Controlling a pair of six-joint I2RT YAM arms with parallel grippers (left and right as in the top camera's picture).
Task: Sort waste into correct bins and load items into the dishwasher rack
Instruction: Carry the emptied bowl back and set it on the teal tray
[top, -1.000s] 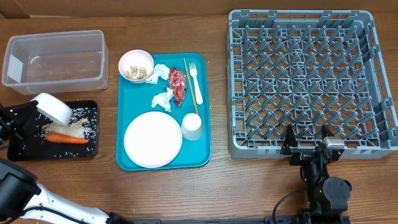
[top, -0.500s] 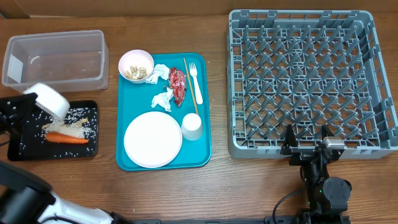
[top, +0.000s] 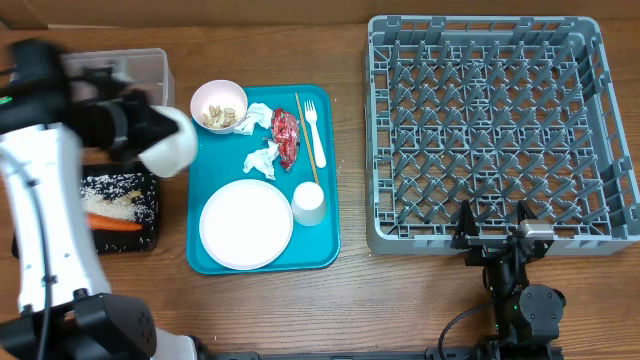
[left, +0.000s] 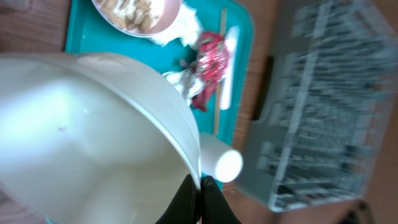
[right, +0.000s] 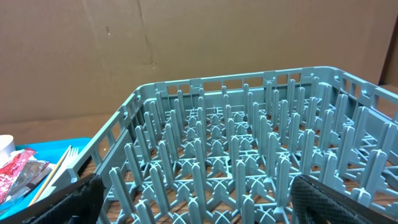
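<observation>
At the left of the overhead frame, my left gripper (left: 200, 194) is pinched shut on the rim of a small white bowl (top: 172, 146). The bowl hangs over the left edge of the teal serving tray (top: 225, 162), just above the black tray (top: 152, 236) with its rice scraps (top: 115, 195) and carrot (top: 112, 223). At the lower right, my right gripper (top: 492, 230) stands wide open with nothing in it, just in front of the near wall of the dishwasher rack (top: 500, 130).

Even bright light; left wrist view's dishwasher rack (left: 317, 118) blurred.
</observation>
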